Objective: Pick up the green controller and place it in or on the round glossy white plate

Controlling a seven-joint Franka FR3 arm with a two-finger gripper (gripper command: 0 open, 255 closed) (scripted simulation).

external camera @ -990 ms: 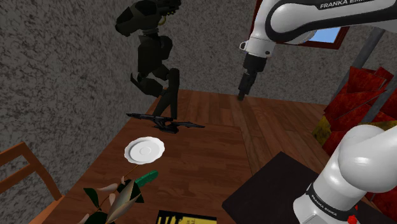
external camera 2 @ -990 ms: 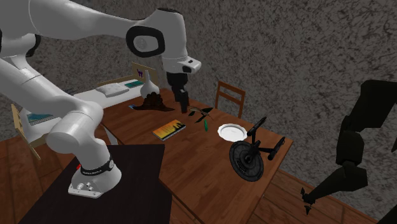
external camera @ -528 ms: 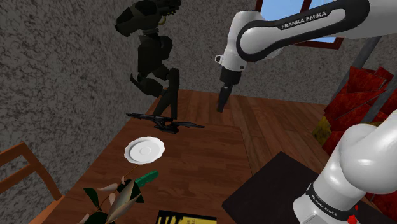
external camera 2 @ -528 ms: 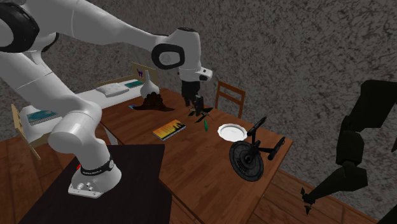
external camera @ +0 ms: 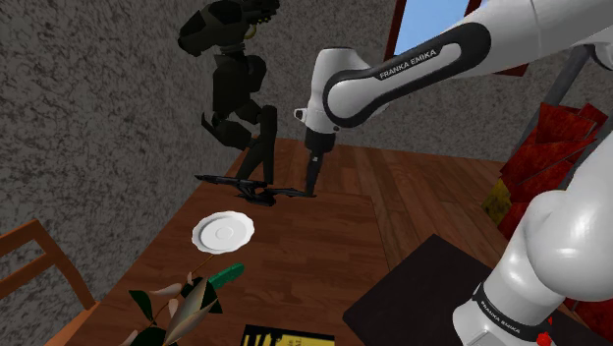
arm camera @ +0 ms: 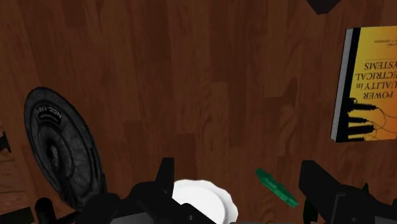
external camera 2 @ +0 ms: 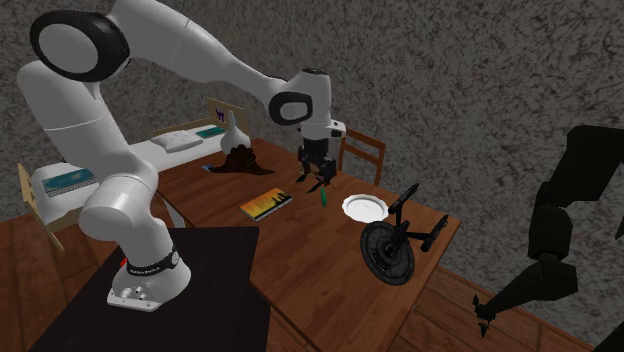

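In the shoulder view the white arm has swung from 3 o'clock toward the middle and dropped, so the black pincer (external camera: 312,185) now hangs over the wooden worktop (external camera: 324,246), at about 2 o'clock from the white plate (external camera: 223,232). I judge this to be the approach: the reach is still far from closed and no grasp has begun. The wrist view shows the 2 fingers standing wide apart with nothing between them. The green controller (external camera: 230,274) lies flat on the worktop at 3 o'clock from the plate in that view, just beside it and not touching. In the second exterior view the pincer (external camera 2: 316,180) hovers at 12 o'clock over the controller (external camera 2: 323,197). Counting there from left to right: 1 yellow book (external camera 2: 266,204), 1 green controller, 1 round white plate (external camera 2: 364,207), 1 black disc (external camera 2: 388,250). There is 1 arm with 1 pincer.
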